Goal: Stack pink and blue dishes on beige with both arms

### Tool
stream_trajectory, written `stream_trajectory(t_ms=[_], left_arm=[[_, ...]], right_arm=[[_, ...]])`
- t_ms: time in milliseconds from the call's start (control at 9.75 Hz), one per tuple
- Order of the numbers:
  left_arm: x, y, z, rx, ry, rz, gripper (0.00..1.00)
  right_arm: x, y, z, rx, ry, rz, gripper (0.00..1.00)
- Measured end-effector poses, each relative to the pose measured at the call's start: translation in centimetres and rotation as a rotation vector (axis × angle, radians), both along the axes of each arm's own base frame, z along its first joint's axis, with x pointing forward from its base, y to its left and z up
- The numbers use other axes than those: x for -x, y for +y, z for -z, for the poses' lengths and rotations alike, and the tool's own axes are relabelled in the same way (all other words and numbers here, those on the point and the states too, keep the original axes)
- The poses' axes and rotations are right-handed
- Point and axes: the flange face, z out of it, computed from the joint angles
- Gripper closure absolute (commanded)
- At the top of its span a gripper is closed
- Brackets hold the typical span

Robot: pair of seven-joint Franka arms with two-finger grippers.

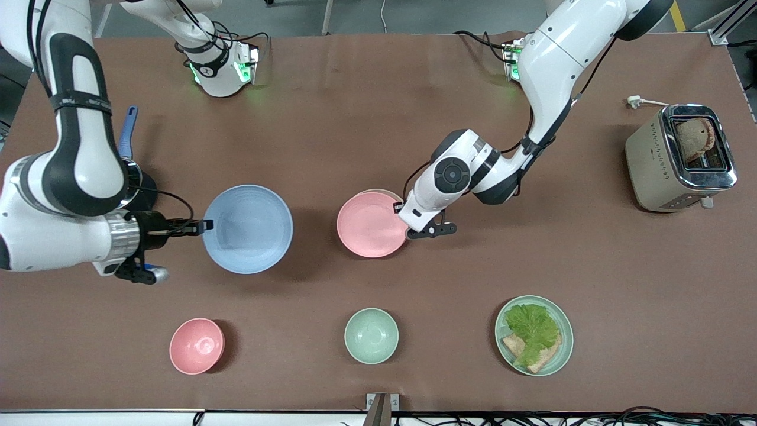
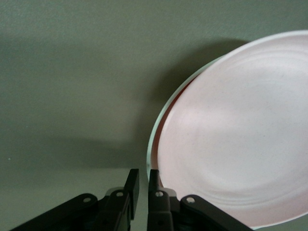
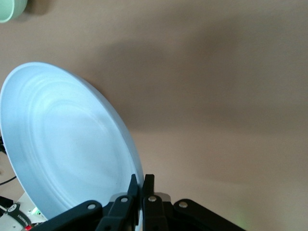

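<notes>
The right gripper [image 1: 204,225] is clenched on the rim of the plain light blue plate [image 1: 248,229], holding it above the table. The left gripper [image 1: 407,232] has let go of the rim of the pale pink plate [image 1: 369,226], resting on the beige plate [image 1: 381,191] mid-table.

**Surfaces and materials**

The blue plate [image 1: 248,229] and the pink plate [image 1: 371,225] look like matt, smooth plastic with faint rings. The table [image 1: 378,118] has a dull brown covering. The toaster [image 1: 680,158] shows shiny metal on top and matt beige sides.
</notes>
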Motion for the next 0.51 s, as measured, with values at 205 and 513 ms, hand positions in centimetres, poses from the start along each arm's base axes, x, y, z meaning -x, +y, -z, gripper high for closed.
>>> stream_trajectory(t_ms=[205,513], left_arm=[[-0.3,0.2,-1.5,-0.01,-0.026,0.029,0.0],[-3.5,4.9,-10.8,-0.048,-0.128,0.143,0.0]], right_arm=[[1.3,4.3,0.4,-0.009,-0.011,0.007,0.99],[4.8,12.2,3.7,-0.004,-0.06,0.047,0.99]])
